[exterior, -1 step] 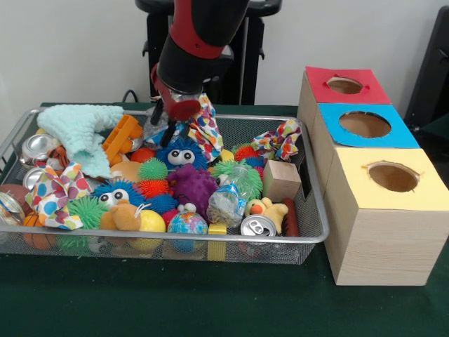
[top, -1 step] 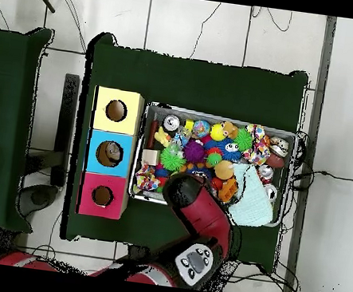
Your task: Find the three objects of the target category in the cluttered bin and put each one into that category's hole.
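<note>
The wire bin [exterior, -1 step: 309,235] was crowded with toys, cans and cloths. The three-hole sorting box [exterior, -1 step: 382,203] stood beside it; something showed inside the blue hole [top, -1 step: 111,153], suggesting one object sorted. The gripper [exterior, -1 step: 175,116] hung over the bin's far side, clenched on a polka-dot cloth [exterior, -1 step: 207,130], apparently the target kind.

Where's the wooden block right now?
Front view: the wooden block stands at the bin's right side, near the boxes, behind the yellow duck and soda can.
</note>
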### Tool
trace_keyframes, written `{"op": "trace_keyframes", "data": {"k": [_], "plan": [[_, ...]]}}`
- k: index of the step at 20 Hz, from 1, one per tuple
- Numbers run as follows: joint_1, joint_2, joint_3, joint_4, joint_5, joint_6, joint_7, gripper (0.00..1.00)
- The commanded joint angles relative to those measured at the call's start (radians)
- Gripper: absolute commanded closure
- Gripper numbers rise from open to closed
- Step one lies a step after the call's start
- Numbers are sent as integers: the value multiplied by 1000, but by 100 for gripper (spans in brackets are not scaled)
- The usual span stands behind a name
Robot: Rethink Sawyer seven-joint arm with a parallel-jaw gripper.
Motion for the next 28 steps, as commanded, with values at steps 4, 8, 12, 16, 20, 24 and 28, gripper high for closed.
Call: {"op": "trace_keyframes", "data": {"k": [4, 8, 12, 16, 20, 24, 28], "plan": [[-129, -12, 299, 74, 3, -211, 238, 0], [-109, -7, 277, 68, 15, -178, 232, 0], [-88, -10, 240, 54, 19, -98, 215, 0], [-79, -18, 205, 30, 7, 23, 200, 0], [-98, -49, 222, 40, -9, 118, 192, 0], [-89, -51, 222, 40, -10, 188, 213, 0], [-74, -40, 195, 17, -30, 254, 215, 0]]}}
